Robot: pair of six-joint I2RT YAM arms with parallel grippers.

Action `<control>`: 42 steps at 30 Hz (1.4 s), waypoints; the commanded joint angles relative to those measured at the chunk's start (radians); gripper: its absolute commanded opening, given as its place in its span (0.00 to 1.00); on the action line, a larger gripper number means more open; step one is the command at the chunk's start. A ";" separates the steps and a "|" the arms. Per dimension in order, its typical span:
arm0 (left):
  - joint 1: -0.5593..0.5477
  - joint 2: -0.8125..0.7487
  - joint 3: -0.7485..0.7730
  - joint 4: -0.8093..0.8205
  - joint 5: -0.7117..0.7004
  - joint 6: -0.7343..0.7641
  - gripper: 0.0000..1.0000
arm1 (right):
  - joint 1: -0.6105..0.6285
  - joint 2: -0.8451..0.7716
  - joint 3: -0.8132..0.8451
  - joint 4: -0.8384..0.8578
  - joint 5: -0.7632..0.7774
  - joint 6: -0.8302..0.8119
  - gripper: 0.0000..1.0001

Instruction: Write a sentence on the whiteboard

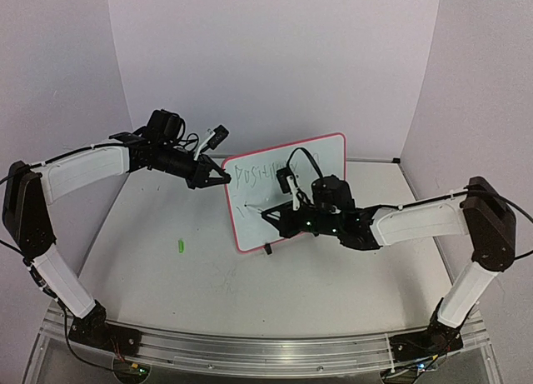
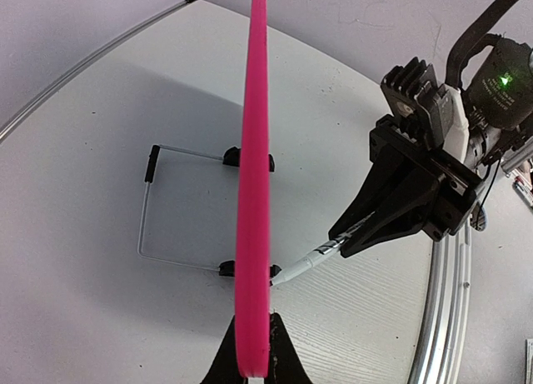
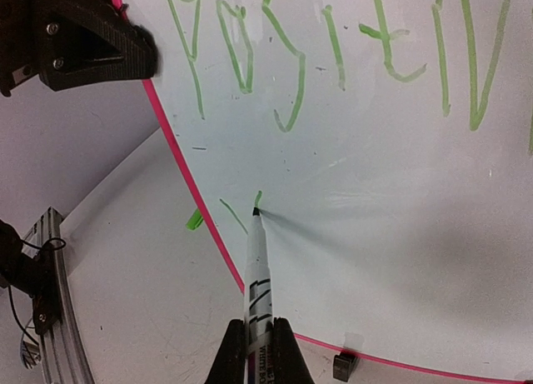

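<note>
The sentence [image 3: 335,55] is in thin green capitals on the whiteboard [image 1: 326,155]. The right wrist view shows "POSITIV" along the top before the frame cuts it off. Below it are only two short green strokes, at the tip of the marker [image 3: 256,267], which touches the white face near the lower left rim. From above, the right arm and its cable cover the middle of the writing, and the letters there are too faint to read past the start. The board stands tilted near the middle of the table [image 1: 166,301], on black clip feet [image 2: 231,157] with a wire stand [image 2: 143,221] behind it. The left wrist view catches it edge-on, so only the pink rim shows and no writing. The right gripper [image 3: 256,351] has its fingers clamped on the marker barrel, whose printed label is too blurred to read. The left gripper [image 1: 225,177] pinches the board's upper left rim, fingers closed on either side. A small green object [image 1: 179,246] lies on the table left of the board, too small to identify.
</note>
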 commanded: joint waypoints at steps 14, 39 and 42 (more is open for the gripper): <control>-0.013 -0.016 -0.003 -0.071 -0.041 0.047 0.00 | 0.000 0.089 -0.024 0.028 -0.029 0.058 0.00; -0.013 -0.012 -0.003 -0.073 -0.045 0.049 0.00 | 0.014 -0.074 -0.076 0.042 0.044 0.036 0.00; -0.014 -0.012 -0.004 -0.074 -0.046 0.049 0.00 | 0.002 -0.061 -0.064 0.042 0.047 0.038 0.00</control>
